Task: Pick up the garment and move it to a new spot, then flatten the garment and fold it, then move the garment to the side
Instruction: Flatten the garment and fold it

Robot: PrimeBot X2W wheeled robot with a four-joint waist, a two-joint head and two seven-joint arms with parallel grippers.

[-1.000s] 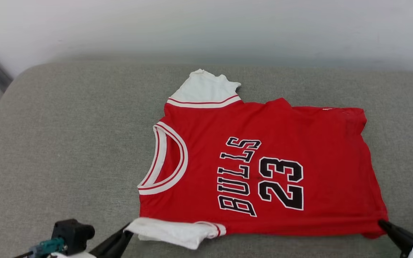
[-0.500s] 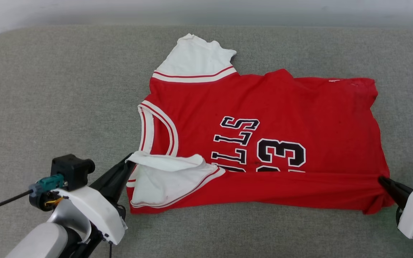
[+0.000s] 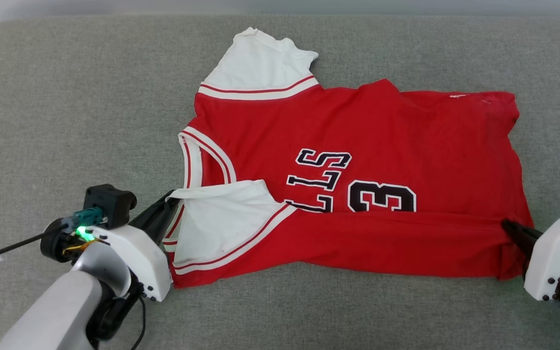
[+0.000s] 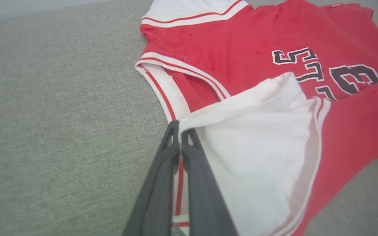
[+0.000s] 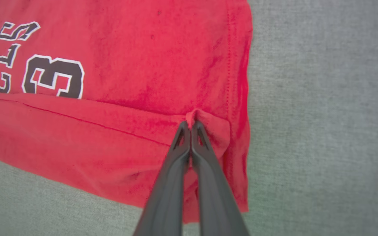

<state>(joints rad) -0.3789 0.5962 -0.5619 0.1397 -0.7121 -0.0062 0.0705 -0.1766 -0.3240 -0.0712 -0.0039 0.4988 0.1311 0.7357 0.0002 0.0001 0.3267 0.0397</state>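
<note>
Left hand (image 4: 179, 127) and right hand (image 5: 190, 125) pinch shut on the garment (image 3: 382, 126) edge; we're mid-fold, next carry it across evenly.

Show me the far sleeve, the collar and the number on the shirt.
far sleeve (image 3: 255, 63), head view, white cloth above the stripe
collar (image 3: 186, 163), head view, left striped band
number (image 3: 382, 188), head view, top stroke of the 3

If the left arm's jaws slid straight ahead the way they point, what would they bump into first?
Probably the striped neckline trim of the garment, right past the tips. The jaws are shut on the white sleeve corner; red fabric lies beyond the trim. Their height above it is unclear.
</note>
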